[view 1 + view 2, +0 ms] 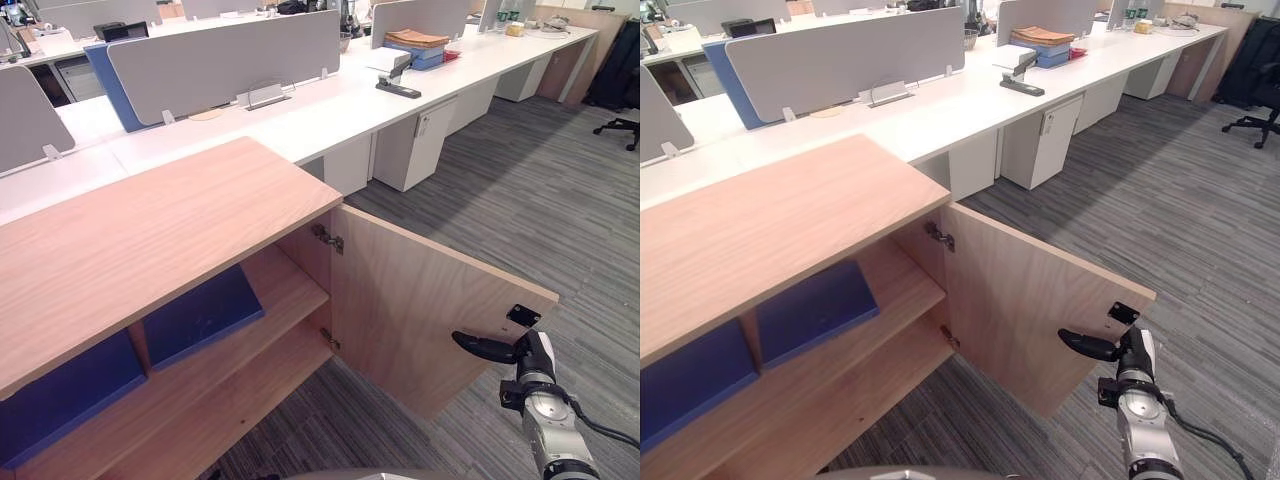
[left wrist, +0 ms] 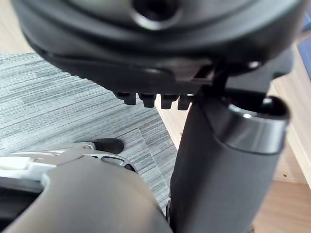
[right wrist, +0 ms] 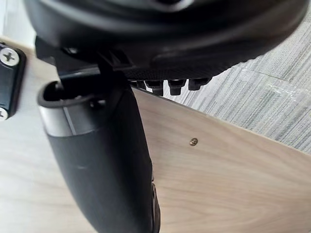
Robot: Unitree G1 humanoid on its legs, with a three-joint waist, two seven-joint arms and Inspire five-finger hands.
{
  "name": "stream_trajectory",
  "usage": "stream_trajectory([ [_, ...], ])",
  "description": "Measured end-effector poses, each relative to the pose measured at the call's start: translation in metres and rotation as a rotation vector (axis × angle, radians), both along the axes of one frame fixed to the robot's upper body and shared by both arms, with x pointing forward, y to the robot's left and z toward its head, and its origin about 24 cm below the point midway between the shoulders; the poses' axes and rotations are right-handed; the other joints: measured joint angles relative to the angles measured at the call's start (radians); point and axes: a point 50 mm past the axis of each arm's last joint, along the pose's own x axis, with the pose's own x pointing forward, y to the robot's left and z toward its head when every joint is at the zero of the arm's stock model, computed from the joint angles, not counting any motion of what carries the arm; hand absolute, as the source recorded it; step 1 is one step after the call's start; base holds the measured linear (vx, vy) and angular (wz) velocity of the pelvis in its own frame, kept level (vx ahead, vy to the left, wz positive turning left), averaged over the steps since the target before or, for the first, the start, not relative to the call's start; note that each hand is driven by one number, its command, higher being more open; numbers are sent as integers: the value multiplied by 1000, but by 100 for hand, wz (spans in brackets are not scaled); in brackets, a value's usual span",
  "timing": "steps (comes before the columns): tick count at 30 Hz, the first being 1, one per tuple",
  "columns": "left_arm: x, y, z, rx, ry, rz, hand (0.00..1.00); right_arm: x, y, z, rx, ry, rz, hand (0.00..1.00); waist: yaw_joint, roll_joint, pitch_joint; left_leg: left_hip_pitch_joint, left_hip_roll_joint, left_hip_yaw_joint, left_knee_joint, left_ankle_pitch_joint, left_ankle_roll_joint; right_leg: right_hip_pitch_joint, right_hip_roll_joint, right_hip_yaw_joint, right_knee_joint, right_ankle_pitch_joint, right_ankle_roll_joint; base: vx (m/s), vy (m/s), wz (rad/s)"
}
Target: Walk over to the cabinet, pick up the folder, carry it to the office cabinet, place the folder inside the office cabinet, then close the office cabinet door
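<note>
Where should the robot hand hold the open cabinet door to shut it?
The free edge of the door, up by the black plate, farthest from the hinges. Probably come from the robot's right, hooking round to the hidden outer face; the right robot hand is beside that edge.

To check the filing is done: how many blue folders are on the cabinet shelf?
2. One folder lies on the shelf beside the open door; the other folder lies further left on it. More may be hidden further left.
</note>
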Motion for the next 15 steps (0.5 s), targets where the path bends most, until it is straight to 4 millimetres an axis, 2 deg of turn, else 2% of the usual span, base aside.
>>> stream_trajectory([
  [8, 0, 2, 0, -16, 3, -32, 100, -1, 5, -6, -75, 123, 207, 100, -25, 1, -2, -9, 0, 0, 1, 3, -2, -23, 3, 11, 0, 5, 0, 1, 7, -6],
  [12, 5, 4, 0, -10, 7, -94, 100, -9, 12, -12, -170, 285, 474, 100, -32, -9, -4, -14, 5, 0, 3, 3, -1, -39, 10, 27, 0, 11, -2, -19, -1, -14],
  [15, 10, 8, 1, 1, 6, -123, 100, -25, 25, -21, -286, 479, 818, 100, -32, -23, -10, -19, 15, 1, 10, 3, -2, -38, 18, 29, 0, 11, -4, -36, -24, -2],
])
